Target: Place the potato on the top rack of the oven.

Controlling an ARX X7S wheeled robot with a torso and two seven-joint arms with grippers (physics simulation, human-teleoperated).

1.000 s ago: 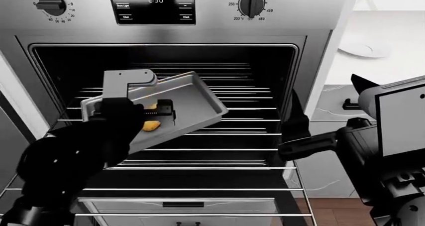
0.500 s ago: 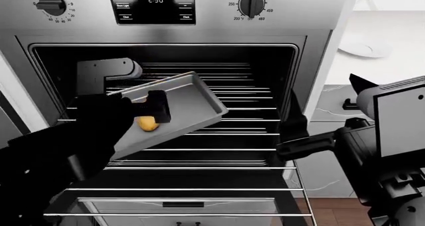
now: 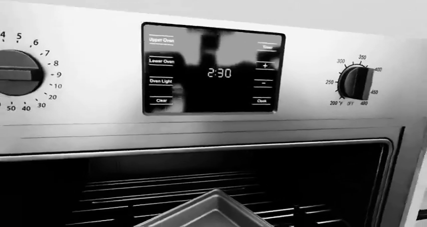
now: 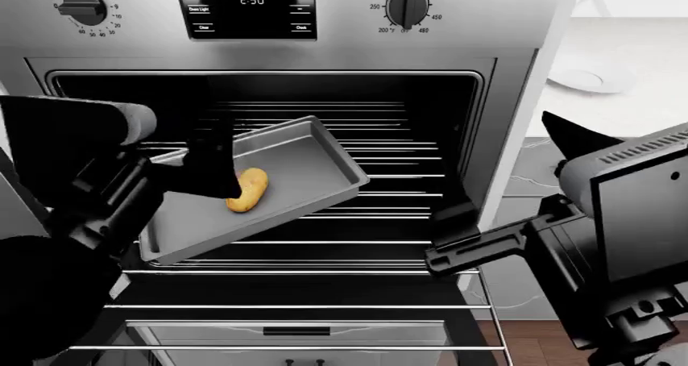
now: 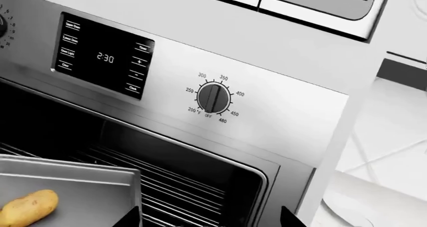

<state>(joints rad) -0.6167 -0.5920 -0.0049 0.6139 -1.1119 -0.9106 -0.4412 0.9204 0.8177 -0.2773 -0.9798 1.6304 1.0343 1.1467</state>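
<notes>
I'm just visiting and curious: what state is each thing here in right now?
oven: door open, display reads 2:30.
potato: lying loose in the tray, nothing gripping it.
baking tray: tilted, resting on the oven racks.
top rack: inside the cavity, tray on it.
left end effector: over the tray, beside the potato.
right end effector: beside the oven opening, holding nothing.

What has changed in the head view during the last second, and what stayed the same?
The left gripper let go of the potato and drew back toward the left. The potato now lies free on the grey baking tray. The right arm's gripper shifted slightly lower and to the left. The tray, tilted on the wire racks, and the oven with its display stayed as they were.
</notes>
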